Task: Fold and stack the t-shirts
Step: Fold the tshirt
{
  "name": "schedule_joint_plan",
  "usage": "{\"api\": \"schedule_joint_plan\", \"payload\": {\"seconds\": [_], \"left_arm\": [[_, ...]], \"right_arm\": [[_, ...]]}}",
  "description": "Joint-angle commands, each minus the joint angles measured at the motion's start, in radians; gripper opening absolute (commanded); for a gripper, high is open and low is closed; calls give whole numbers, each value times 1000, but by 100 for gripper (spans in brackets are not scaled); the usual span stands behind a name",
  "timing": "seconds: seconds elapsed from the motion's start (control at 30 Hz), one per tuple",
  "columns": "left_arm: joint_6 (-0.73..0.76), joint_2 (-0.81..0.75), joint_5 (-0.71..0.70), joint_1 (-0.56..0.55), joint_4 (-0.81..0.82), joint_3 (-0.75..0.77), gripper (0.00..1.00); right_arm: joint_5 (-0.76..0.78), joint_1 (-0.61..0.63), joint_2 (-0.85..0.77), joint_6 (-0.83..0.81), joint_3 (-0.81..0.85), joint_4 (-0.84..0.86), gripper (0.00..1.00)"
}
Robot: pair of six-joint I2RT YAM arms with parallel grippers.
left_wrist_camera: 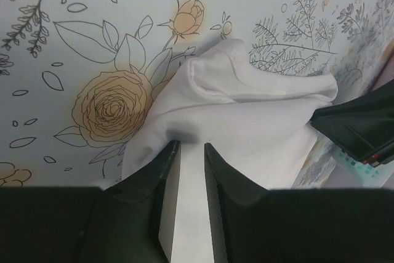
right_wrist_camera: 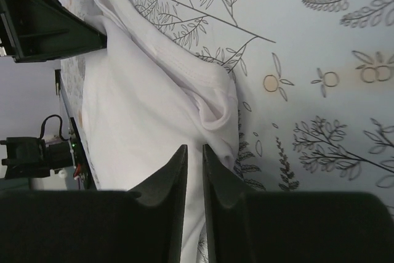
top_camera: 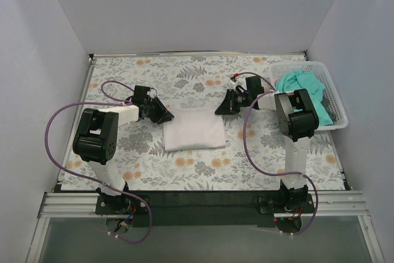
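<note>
The white t-shirt (top_camera: pixel 194 129) lies folded into a rectangle at the middle of the table. My left gripper (top_camera: pixel 165 115) is at its far left corner and my right gripper (top_camera: pixel 220 109) at its far right corner. In the left wrist view the jaws (left_wrist_camera: pixel 191 146) stand narrow with white cloth (left_wrist_camera: pixel 246 109) smooth beneath the tips. In the right wrist view the jaws (right_wrist_camera: pixel 194 148) stand the same way on the creased white cloth (right_wrist_camera: pixel 135 109). The teal-green t-shirt (top_camera: pixel 301 87) lies crumpled in the basket.
The white lattice basket (top_camera: pixel 337 106) stands at the right edge of the floral tablecloth (top_camera: pixel 154 78). Grey walls enclose the table on three sides. Purple cables loop beside both arms.
</note>
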Motion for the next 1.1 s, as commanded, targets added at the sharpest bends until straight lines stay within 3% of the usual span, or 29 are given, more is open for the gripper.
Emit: {"api": "schedule_joint_plan", "payload": {"seconds": [0.0, 0.07, 0.3, 0.37, 0.53, 0.9, 1.07], "left_arm": [[19, 1, -24, 10, 4, 6, 23], [19, -28, -6, 10, 1, 4, 24], [6, -224, 23, 9, -13, -28, 49], [5, -280, 28, 6, -19, -53, 50], [-15, -311, 17, -11, -23, -120, 48], [-60, -172, -8, -13, 33, -168, 24], [-44, -264, -23, -13, -23, -142, 27]], "right_arm": [[33, -39, -11, -26, 20, 30, 20], [29, -38, -60, -24, 8, 29, 21], [12, 0, -235, -10, -81, 29, 22], [13, 16, -269, -10, -125, 30, 22], [16, 36, -268, -24, -196, 39, 22], [85, -16, -203, -79, -296, 48, 20], [108, -13, -310, -99, -284, 3, 21]]}}
